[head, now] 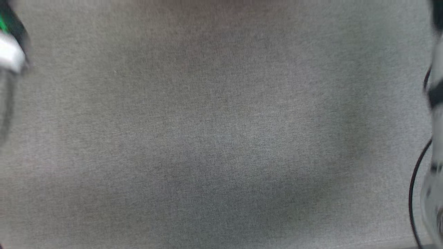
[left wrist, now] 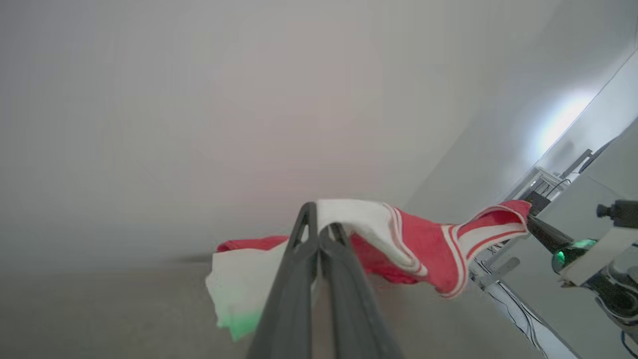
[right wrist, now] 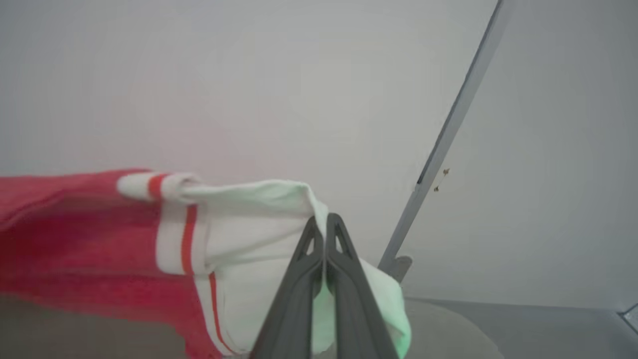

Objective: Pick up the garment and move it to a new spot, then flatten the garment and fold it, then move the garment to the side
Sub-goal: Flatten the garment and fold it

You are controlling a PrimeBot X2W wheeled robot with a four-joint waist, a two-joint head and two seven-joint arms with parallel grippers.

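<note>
The garment [left wrist: 423, 249], a soft red short-sleeved shirt with white sleeve ends and thin red-and-white stripe trim, hangs in the air, stretched between the two arms above the grey cloth-covered bench [head: 221, 138]. In the left wrist view one white sleeve end is pinched at the tips of the left end effector [left wrist: 321, 219], whose two long dark fingers are pressed together on the cloth. A white flap with a green tint at its lower edge droops beside them. From there the red body runs across to the far sleeve, where the tip of the other arm's dark finger meets the striped cuff. In the right wrist view the right end effector [right wrist: 324, 222] is likewise closed tight on a white sleeve end, with cloth folded over and around its fingers and the red body trailing off towards that view's left edge. A plain pale wall [right wrist: 249, 75] stands behind the shirt, crossed by a slanting grey metal strip [right wrist: 448, 134]. The head view is blurred, with a pale forearm [head: 436, 138] and a thin black cable [head: 413, 186] at its right edge
</note>
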